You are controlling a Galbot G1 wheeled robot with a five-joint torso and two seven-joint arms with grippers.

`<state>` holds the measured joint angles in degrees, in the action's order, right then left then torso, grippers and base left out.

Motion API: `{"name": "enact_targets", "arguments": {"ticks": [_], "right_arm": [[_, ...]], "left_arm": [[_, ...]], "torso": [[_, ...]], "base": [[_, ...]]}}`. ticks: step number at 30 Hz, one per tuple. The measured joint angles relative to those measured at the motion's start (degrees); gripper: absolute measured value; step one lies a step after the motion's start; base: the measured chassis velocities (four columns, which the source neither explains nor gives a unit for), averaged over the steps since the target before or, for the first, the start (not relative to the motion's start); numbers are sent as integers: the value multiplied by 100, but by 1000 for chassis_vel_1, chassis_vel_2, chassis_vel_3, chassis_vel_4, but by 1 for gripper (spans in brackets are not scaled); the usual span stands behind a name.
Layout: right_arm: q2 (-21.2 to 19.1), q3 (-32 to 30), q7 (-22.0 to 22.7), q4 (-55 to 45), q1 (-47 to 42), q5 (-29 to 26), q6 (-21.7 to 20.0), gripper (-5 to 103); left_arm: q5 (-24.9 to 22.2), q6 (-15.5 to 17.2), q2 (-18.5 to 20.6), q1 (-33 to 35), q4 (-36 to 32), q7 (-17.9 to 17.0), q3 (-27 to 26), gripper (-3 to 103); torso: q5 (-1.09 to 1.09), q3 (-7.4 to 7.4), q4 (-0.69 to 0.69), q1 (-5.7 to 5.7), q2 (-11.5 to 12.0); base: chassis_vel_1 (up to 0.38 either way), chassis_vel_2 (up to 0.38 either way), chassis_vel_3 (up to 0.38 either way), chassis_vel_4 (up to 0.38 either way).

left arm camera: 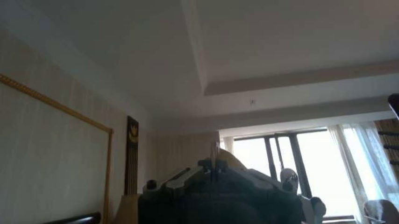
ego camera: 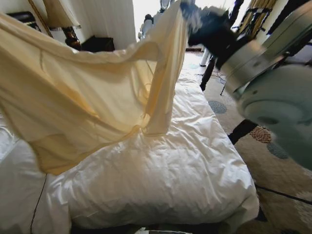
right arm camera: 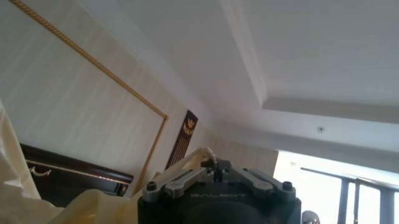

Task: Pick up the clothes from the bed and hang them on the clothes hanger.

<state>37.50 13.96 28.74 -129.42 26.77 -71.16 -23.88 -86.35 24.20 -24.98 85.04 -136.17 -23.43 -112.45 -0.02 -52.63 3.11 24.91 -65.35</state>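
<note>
**Cream garment held up over the bed**

The right gripper (ego camera: pixel 187 12) is raised high at the top of the head view, its dark fingers closed on an upper edge of the clothes (ego camera: pixel 83 97); in the right wrist view its fingers (right arm camera: pixel 209 156) come together on a fold of the same cream cloth (right arm camera: pixel 93 205). In the left wrist view the left gripper (left arm camera: pixel 215 163) points up toward the ceiling, fingers drawn together, apparently pinching a pale bit of fabric, though the angle makes this hard to confirm. The garment hangs spread wide between the upper left of the head view and the right gripper, sagging in the middle, its lower part just above or brushing the white duvet of the bed (ego camera: pixel 185 175). Behind it stand a lamp (ego camera: pixel 61 19) and a dark nightstand (ego camera: pixel 100 44)
</note>
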Motion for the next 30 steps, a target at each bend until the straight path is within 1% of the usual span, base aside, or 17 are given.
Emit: {"name": "enact_targets", "arguments": {"ticks": [2, 3, 4, 5, 6, 8, 10, 11, 13, 14, 15, 17, 19, 21, 24, 27, 30], "right_arm": [[-106, -88, 65, -84, 329, -405, -120, 0], [-106, -88, 65, -84, 329, -405, -120, 0], [-183, -199, 165, -212, 514, -785, -225, 0], [-241, -310, 306, -324, 639, -1109, -295, 0], [-241, -310, 306, -324, 639, -1109, -295, 0], [-384, -512, 453, -494, 740, -1476, -360, 0], [-587, -730, 449, -631, 725, -1702, -392, 0], [-587, -730, 449, -631, 725, -1702, -392, 0], [-996, -1154, 333, -817, 507, -1955, -408, 0], [-1166, -1328, 272, -880, 379, -2005, -408, 0], [-1166, -1328, 272, -880, 379, -2005, -408, 0], [-1602, -1644, 178, -1065, 22, -2119, -357, 0], [-1659, -1679, 169, -1095, -31, -2135, -345, 0], [-1886, -1825, 156, -1227, -277, -2176, -272, 0], [-1932, -1855, 160, -1258, -337, -2177, -249, 0], [-1962, -1865, 153, -1240, -311, -2174, -216, 0], [-1972, -1834, 148, -1157, -14, -2324, -215, 0]], "left_arm": [[-406, 87, 1, 73, -93, -9, -295, 1], [-406, 87, 1, 73, -93, -9, -295, 1], [-1109, 270, 35, 128, -201, -156, -687, 1], [-1516, 406, 78, 165, -261, -253, -966, 1], [-1516, 406, 78, 165, -261, -253, -966, 1], [-1732, 504, 100, 330, -286, -267, -1379, 1], [-1760, 518, 64, 532, -287, -204, -1667, 1], [-1760, 518, 64, 532, -287, -204, -1667, 1], [-1764, 521, -88, 865, -303, -52, -2075, 1], [-1771, 521, -155, 976, -329, 2, -2190, 1], [-1771, 521, -155, 976, -329, 2, -2190, 1], [-1801, 521, -390, 1207, -456, 98, -2416, 1], [-1806, 521, -414, 1226, -469, 104, -2432, 1], [-1826, 520, -536, 1326, -539, 119, -2518, 1], [-1826, 526, -547, 1347, -543, 119, -2545, 1], [-1826, 550, -492, 1417, -491, 119, -2652, 1], [-1897, 580, -361, 1593, -371, 122, -2931, 1]], "torso": [[-2, 0, 1, 0, 0], [-2, 0, 1, 0, 0], [-2, 0, 1, 0, 0], [2, 1, 0, -1, 0], [2, 1, 0, -1, 0], [1, 1, 0, -1, 0], [0, 0, 0, 0, 0], [0, 0, 0, 0, 0], [0, 1, 1, 0, 0], [3, 1, 0, -1, 0], [3, 1, 0, -1, 0], [3, 2, 2, -2, -1], [3, 1, 2, -2, -1], [0, 1, 1, -1, -1], [0, 1, 0, -1, -1], [0, 0, 0, -1, 0], [0, 0, 0, 0, 0]], "base": [[0, 0, 0, 0], [0, 0, 0, 0], [0, 0, 0, 0], [0, 0, 0, 0], [0, 0, 0, 0], [0, 0, 0, 0], [0, 0, 0, 0], [0, 0, 0, 0], [0, 0, 0, 0], [0, 0, 0, 0], [0, 0, 0, 0], [0, 0, 0, 0], [0, 0, 0, 0], [0, 0, 0, 0], [0, 0, 0, 0], [0, 0, 0, 0], [0, 0, 0, 0]]}}
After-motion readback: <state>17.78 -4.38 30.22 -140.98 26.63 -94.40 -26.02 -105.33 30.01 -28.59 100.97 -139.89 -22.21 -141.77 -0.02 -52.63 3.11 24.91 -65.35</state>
